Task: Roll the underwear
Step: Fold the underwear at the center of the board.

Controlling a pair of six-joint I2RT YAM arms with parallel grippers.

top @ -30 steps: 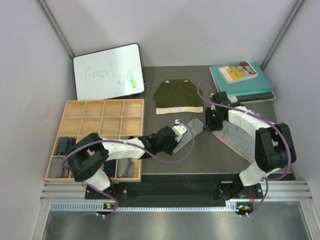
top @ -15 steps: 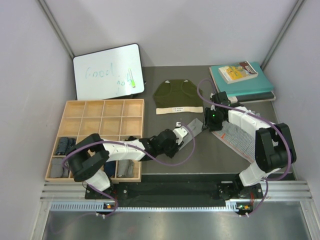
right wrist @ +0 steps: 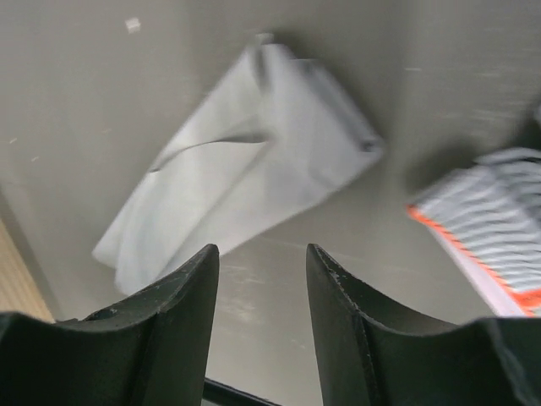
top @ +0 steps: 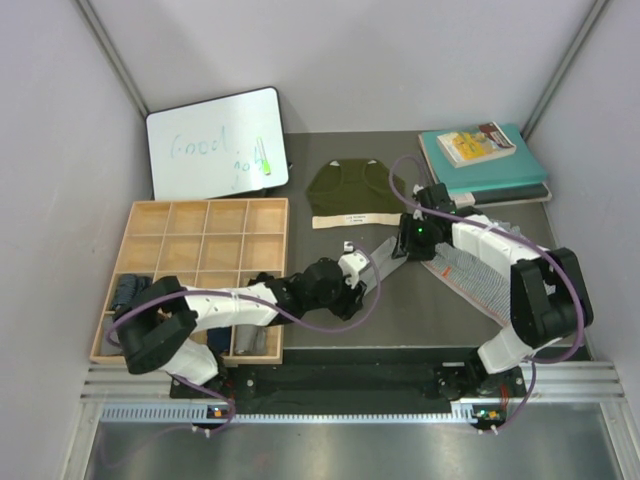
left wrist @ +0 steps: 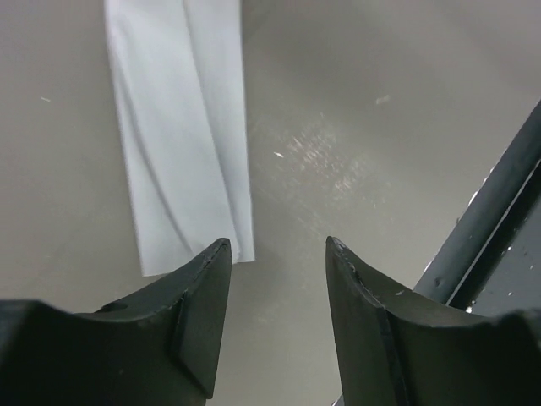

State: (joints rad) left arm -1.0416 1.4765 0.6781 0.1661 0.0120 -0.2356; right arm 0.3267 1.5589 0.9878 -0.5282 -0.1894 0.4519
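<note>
Here, left end effector point(left wrist: 277, 247) and right end effector point(right wrist: 262, 251) parted, empty, over grey underwear point(right wrist: 254, 161), wooden tray point(top: 185, 218) left, books point(top: 500, 165) right.

I see my L gripper point(left wrist: 277, 250) w/ jaws apart, nothing btwn them. Folded light grey underwear point(left wrist: 182, 127) lies flat on table point(left wrist: 363, 101), near end just beside one fingertip point(left wrist: 211, 271).

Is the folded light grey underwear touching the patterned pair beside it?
Apart. The right wrist view shows bare table between the corner of the light grey underwear and the edge of the patterned underwear.
</note>
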